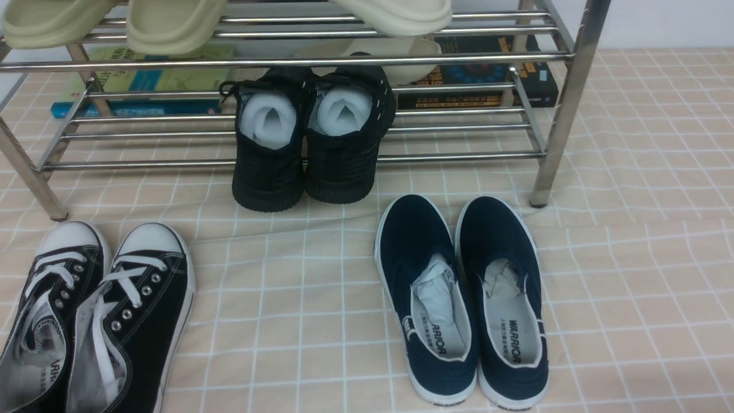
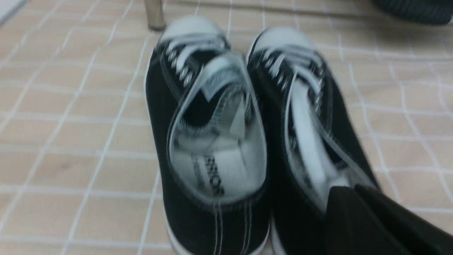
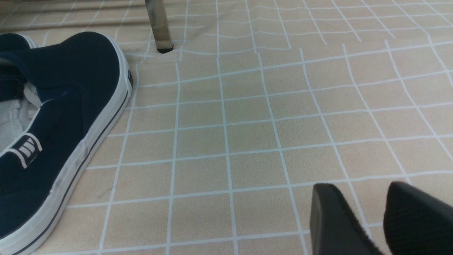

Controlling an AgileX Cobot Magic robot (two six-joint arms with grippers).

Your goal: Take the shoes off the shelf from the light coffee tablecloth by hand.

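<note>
The shoes (image 1: 94, 315), black canvas with white laces, lie side by side on the light coffee tablecloth (image 1: 631, 258) at its near left corner, just in front of the shelf (image 1: 287, 60) and its left leg, toes toward the shelf. They are off the shelf, so this pair is still to be picked up and the step in hand appears to be the reach for it.

The left gripper (image 2: 357, 216) sits at the heel end of the shoe on its own right side; its dark fingers lie close together by the collar, only starting to open and not yet gripping it. The next move probably calls for parting the fingers fully and bringing them to the collar, so the shoe can be gripped.

The right gripper (image 3: 375, 219) hovers over bare cloth beside the navy slip-ons (image 3: 56, 134), fingers spread, holding nothing.
</note>
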